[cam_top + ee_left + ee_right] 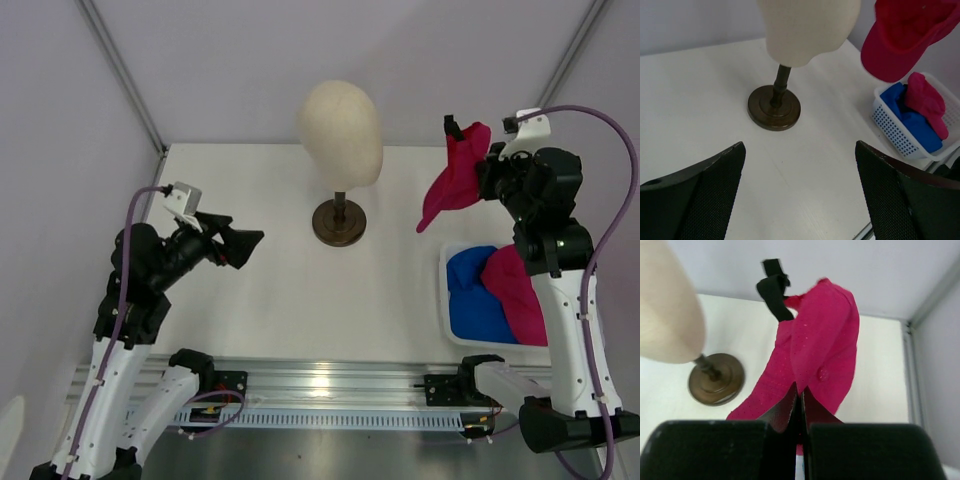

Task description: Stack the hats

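The right gripper (799, 400) is pinched tight on the fabric of the raised magenta cap (455, 180), holding it in the air over the far right of the table (250, 300). The cap hangs with its brim pointing down and left. A black strap (774, 287), probably its back closure, sticks up at the top.

Below it, at the near right, the white mesh basket (444, 290) holds a blue cap (475, 295) with a second magenta cap (520, 295) lying against its right side. From these views I cannot tell whether the blue fabric is one cap or several.

The left gripper (243, 246) hovers over the left of the table, its jaws spread wide and holding nothing. It points toward the cream mannequin head (342, 130), which sits on its dark round stand (339, 222) at centre far.
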Controlling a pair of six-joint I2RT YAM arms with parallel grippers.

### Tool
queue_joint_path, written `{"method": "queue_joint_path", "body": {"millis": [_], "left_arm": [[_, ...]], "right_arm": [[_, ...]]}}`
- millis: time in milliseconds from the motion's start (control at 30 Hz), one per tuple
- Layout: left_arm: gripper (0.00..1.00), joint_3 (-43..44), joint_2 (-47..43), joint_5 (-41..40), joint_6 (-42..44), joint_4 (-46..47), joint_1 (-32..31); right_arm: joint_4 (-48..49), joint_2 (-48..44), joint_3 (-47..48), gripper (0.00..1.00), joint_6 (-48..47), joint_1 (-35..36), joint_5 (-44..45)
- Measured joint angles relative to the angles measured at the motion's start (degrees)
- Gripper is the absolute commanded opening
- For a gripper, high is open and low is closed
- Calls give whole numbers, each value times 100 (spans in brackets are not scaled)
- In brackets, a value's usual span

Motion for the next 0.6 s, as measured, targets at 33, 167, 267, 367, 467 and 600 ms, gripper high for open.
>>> {"method": "queue_joint_path", "body": {"millis": [33, 167, 267, 367, 467, 600], "left_arm": [[93, 173, 76, 57, -24, 26, 0], [93, 754, 483, 317, -192, 302, 0], [93, 1058, 890, 610, -494, 614, 0], [96, 1390, 1388, 846, -841, 925, -2], [98, 1950, 2031, 903, -1141, 1008, -7], [99, 2761, 2835, 859, -1436, 1060, -7]], "right_arm": [[74, 35, 0, 0, -59, 85, -168], [216, 337, 87, 0, -358, 455, -662], [304, 595, 221, 1, -579, 756, -837], [490, 754, 376, 1, -758, 988, -1045], [656, 946, 754, 0, -831, 1093, -1215], [901, 1329, 1445, 0, -872, 1233, -1228]]}}
